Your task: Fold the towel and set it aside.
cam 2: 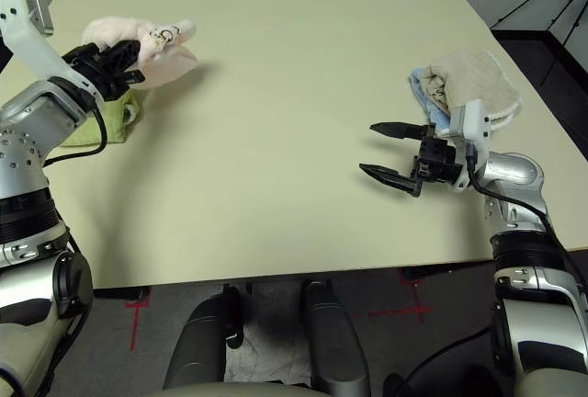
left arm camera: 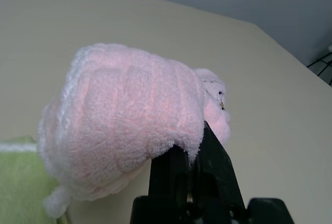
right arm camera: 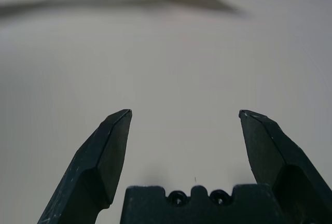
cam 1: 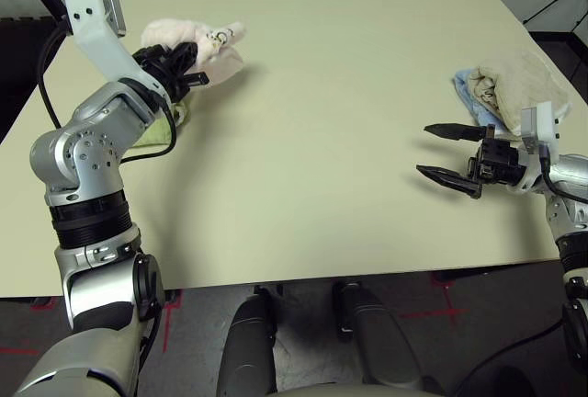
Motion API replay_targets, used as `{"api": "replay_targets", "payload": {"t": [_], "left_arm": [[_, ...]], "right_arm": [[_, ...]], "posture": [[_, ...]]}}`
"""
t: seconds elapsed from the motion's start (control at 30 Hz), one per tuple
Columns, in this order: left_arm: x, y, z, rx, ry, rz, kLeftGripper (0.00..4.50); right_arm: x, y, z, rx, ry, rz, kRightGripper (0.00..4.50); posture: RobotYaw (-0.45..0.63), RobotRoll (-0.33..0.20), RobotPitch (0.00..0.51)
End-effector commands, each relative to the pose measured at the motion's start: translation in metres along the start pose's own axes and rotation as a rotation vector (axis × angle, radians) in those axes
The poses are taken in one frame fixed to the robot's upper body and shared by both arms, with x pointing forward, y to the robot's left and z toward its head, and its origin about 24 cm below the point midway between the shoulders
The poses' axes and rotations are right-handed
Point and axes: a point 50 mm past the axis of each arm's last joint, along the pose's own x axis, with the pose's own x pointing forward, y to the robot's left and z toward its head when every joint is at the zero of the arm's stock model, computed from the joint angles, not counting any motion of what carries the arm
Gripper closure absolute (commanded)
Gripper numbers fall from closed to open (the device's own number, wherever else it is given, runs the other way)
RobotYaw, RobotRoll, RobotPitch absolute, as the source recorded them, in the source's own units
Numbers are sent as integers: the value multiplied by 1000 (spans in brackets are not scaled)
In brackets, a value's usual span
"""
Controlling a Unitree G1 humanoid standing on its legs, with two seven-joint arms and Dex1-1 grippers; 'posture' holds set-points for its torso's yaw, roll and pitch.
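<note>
Right pincer (cam 1: 442, 152) nearest, jaws wide and empty over bare tabletop (cam 1: 312, 121); left pincer (cam 1: 188, 64) clamped on bunched pink towel (cam 1: 188, 43), lifted above green cloth (cam 2: 103, 119); risk: folds spill loose on release, or towel lands on green cloth.

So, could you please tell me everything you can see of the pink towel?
The towel is pale pink, fluffy terry with whiter edging, bunched into a rounded bundle. A small dark mark shows on its paler far end. The left gripper is shut on it from below, holding it at the table's far left, above and just past the green cloth. Whether any part touches the table I cannot tell.
</note>
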Motion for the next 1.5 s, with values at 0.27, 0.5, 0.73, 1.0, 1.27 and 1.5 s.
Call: {"api": "replay_targets", "payload": {"t": [0.27, 0.5, 0.73, 1.0, 1.27, 1.5], "left_arm": [[-11, 40, 24, 216, -61, 167, 4467], [-24, 59, 14, 246, -41, 260, 4467], [-42, 63, -23, 213, 57, 296, 4467], [-63, 61, -48, 185, 153, 335, 4467], [-66, 57, -59, 155, 206, 332, 4467], [-69, 60, -69, 78, 259, 374, 3627]], "right_arm": [[0, 3, -3, 8, 7, 15, 0], [-1, 4, -3, 15, 12, 20, 0], [-1, 4, -2, 18, 13, 22, 0], [2, 3, -3, 22, 18, 35, 0], [3, 2, -2, 22, 19, 41, 0], [1, 3, -2, 21, 22, 38, 0]], "posture": [[-127, 0, 229], [-120, 0, 235], [-120, 0, 238], [-114, 0, 241], [-99, 0, 243], [-103, 0, 241]]}}
